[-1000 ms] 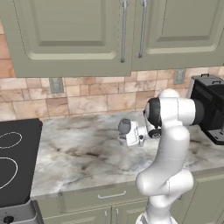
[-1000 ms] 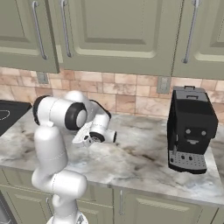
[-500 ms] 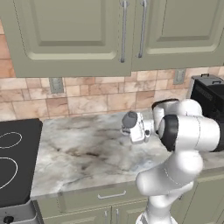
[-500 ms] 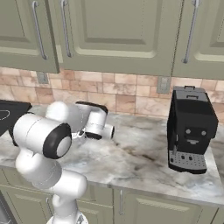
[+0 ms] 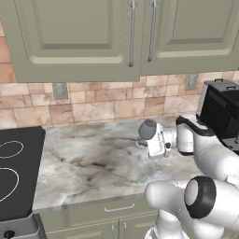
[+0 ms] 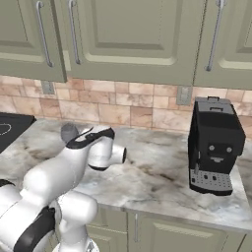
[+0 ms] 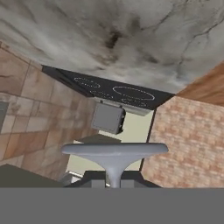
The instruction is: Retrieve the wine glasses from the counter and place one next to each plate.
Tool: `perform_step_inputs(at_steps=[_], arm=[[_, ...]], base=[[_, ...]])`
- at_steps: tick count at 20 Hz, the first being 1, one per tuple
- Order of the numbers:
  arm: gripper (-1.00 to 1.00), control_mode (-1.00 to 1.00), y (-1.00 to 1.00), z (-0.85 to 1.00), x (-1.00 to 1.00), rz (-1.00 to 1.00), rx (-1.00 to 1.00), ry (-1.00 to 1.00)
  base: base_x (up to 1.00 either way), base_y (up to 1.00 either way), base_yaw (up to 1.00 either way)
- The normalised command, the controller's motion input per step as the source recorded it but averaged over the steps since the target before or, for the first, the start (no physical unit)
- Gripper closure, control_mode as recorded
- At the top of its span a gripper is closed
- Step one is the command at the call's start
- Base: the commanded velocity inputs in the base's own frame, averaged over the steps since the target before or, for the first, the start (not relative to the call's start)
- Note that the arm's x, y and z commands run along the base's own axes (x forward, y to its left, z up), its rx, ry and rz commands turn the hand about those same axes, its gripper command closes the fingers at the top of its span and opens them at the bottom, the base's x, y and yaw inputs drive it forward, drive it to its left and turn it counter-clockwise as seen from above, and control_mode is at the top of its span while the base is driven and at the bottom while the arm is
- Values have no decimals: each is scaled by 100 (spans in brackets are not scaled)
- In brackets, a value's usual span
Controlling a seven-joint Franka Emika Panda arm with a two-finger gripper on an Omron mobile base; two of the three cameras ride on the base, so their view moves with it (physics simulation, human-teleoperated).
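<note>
My two-finger gripper [image 5: 148,140] is clamped on the stem of a grey round-bowled wine glass [image 5: 147,129], lifted at centre frame above the veined marble counter [image 5: 93,161], so I judge one glass retrieved but neither placed by a plate.

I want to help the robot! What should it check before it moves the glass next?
1. Claw shut on the wine glass stem: ok.
2. Glass up off the counter: ok, it looks lifted.
3. Glass standing straight up: cannot tell.
4. Coffee machine well apart from the glass: ok.
5. Stove well apart from the glass: ok.
6. Plate to set the glass beside is found: cannot tell.
</note>
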Motion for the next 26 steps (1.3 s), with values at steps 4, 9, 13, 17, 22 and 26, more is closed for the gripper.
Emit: perform_step_inputs(at_steps=[4, 9, 13, 17, 22, 26], arm=[[100, -100, -10, 58, -88, -7, 0, 2], [100, -100, -7, 51, -86, -6, 0, 3], [100, -100, 0, 30, -72, -6, 0, 5], [100, -100, 0, 13, -51, -5, 0, 0], [100, -100, 0, 55, -26, -1, 0, -1], [100, -100, 0, 47, -34, 0, 0, 0]], base=[[0, 0, 0], [0, 0, 0], [0, 0, 0], [0, 0, 0], [0, 0, 0], [0, 0, 0]])
